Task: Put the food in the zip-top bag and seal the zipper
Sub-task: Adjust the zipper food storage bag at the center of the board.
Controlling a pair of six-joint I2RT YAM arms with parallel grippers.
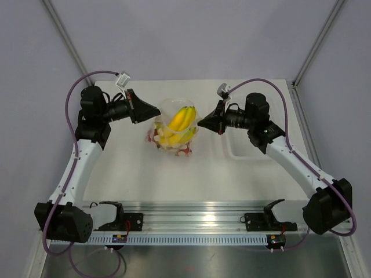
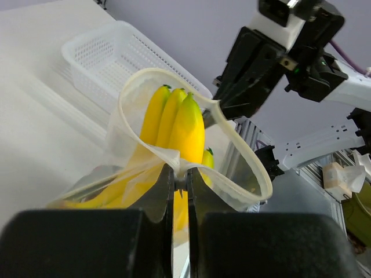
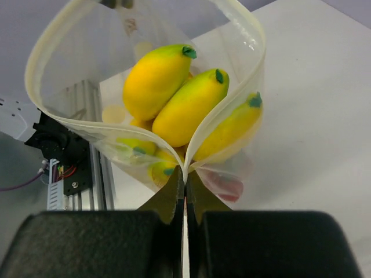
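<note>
Bananas (image 1: 181,119) inside open zip-top bag (image 3: 75,92), left tool (image 2: 181,174), right tool (image 3: 185,176) each pinching its rim

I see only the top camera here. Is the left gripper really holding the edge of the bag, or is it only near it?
Observer: It is holding it. In the left wrist view the left gripper is shut on the rim of the bag.
Operator: And the right one?
Observer: The right gripper is shut on the rim too, on the opposite side.
Operator: Is the zipper closed already?
Observer: No. The zipper makes a wide open loop, and the bananas stand inside with their tips near the opening.
</note>
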